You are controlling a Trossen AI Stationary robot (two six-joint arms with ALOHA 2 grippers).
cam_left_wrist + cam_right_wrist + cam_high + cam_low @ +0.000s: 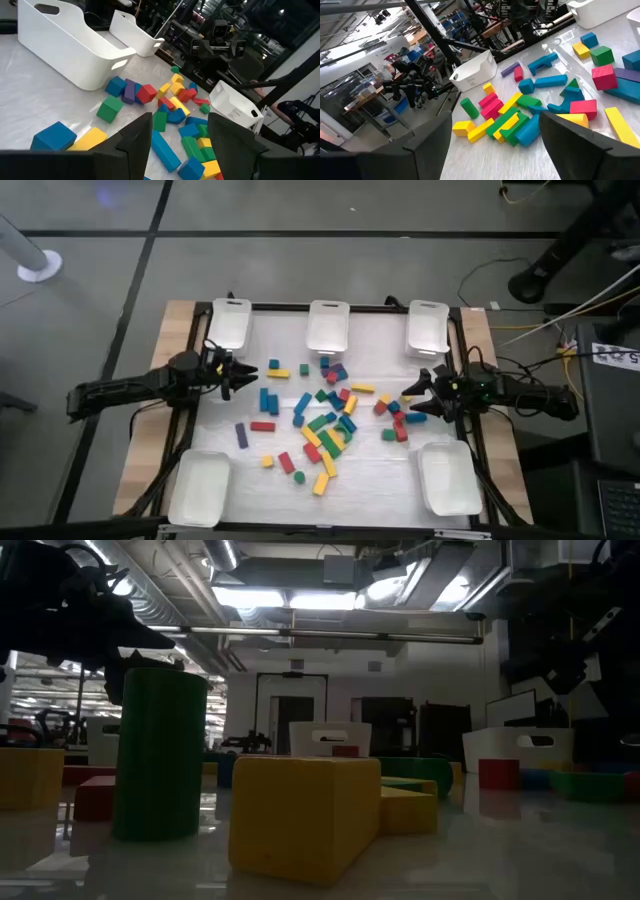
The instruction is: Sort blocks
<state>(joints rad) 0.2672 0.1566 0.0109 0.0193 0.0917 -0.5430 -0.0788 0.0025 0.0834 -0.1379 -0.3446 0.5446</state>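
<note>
High view shows both arms reaching in from opposite sides of the tabletop (pixel 400 470), with the blocks (pixel 325 425) scattered between them and five white trays (pixel 328 328) around the edges, all apparently without blocks in them. The left tool (pixel 232 373) hovers with its fingers parted and nothing between them; a blue block (pixel 264 396) and a yellow block (pixel 280 372) lie just ahead of its tips, and the main heap is farther ahead and off to one side. The right tool (pixel 420 398) stands wide open and holds nothing; a yellow block (pixel 407 397) and a small group of red blocks (pixel 393 420) sit just in front of it.

Sorting looks barely begun, so the risks are ahead. Near the left tool the blue and yellow pieces lie close together, so a closing grip could catch both or nudge one aside. In the heap, blocks lean on each other; a descending finger could land on a neighbour and scatter the pile. Both arms reaching for the centre together could also collide.
</note>
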